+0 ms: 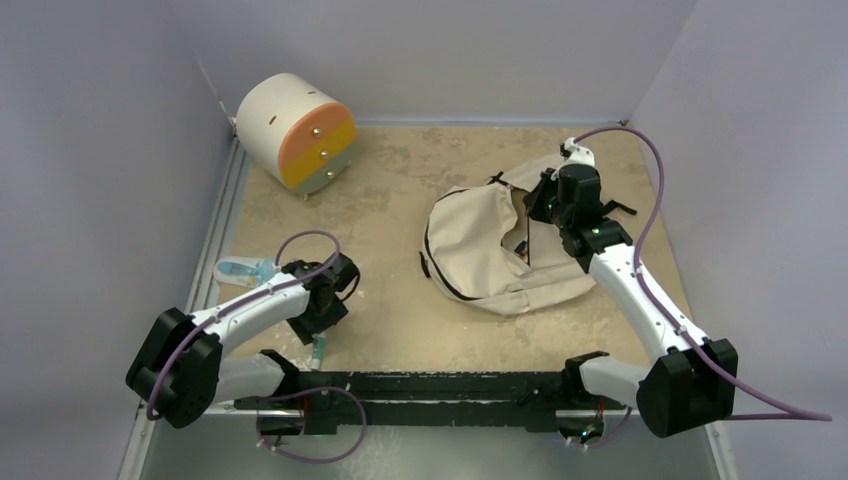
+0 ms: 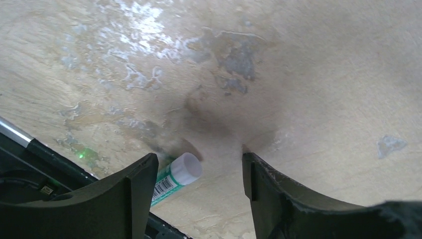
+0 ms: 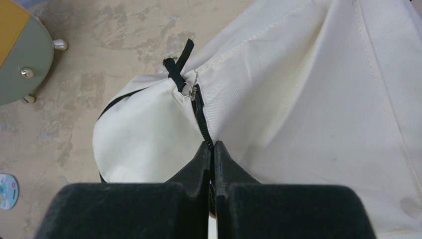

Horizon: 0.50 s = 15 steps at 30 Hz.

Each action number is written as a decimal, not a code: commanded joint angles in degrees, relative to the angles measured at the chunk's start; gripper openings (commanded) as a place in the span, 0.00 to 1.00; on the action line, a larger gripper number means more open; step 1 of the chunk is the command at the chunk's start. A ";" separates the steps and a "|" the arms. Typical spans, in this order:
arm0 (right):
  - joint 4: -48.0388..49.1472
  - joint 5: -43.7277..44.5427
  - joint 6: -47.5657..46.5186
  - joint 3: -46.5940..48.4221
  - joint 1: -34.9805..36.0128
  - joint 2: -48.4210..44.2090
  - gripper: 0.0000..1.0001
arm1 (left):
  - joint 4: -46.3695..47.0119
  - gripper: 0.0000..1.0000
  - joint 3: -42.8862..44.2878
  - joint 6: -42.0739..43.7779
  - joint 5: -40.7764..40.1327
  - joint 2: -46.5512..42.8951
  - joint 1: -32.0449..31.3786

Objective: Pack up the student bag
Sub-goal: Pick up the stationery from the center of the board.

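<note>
The student bag (image 1: 480, 250) is a cream fabric backpack lying crumpled at the centre right of the table, with black zipper lines. My right gripper (image 1: 543, 203) is shut on the student bag (image 3: 298, 99), its tips (image 3: 213, 144) pinching the fabric at the black zipper, just below the zipper pull (image 3: 186, 90). My left gripper (image 2: 198, 155) hangs open just above the table near the front edge. A green-and-white glue stick (image 2: 176, 177) lies between its fingers, close against the left finger (image 2: 134, 189) and apart from the right one. The same glue stick (image 1: 318, 352) shows in the top view.
A cream cylindrical drawer unit (image 1: 297, 132) with an orange and green front stands at the back left. A clear plastic packet (image 1: 240, 270) lies by the left wall. A black rail (image 1: 430, 385) runs along the front edge.
</note>
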 commanded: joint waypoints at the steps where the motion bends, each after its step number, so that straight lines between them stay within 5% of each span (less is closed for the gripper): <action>1: 2.47 -1.55 0.52 2.77 0.16 -1.17 0.00 | 4.39 0.65 -1.59 4.42 6.78 1.47 0.14; 15: 1.84 -1.58 0.78 2.16 0.13 -2.30 0.00 | 6.01 0.65 -0.68 11.32 11.67 3.38 0.09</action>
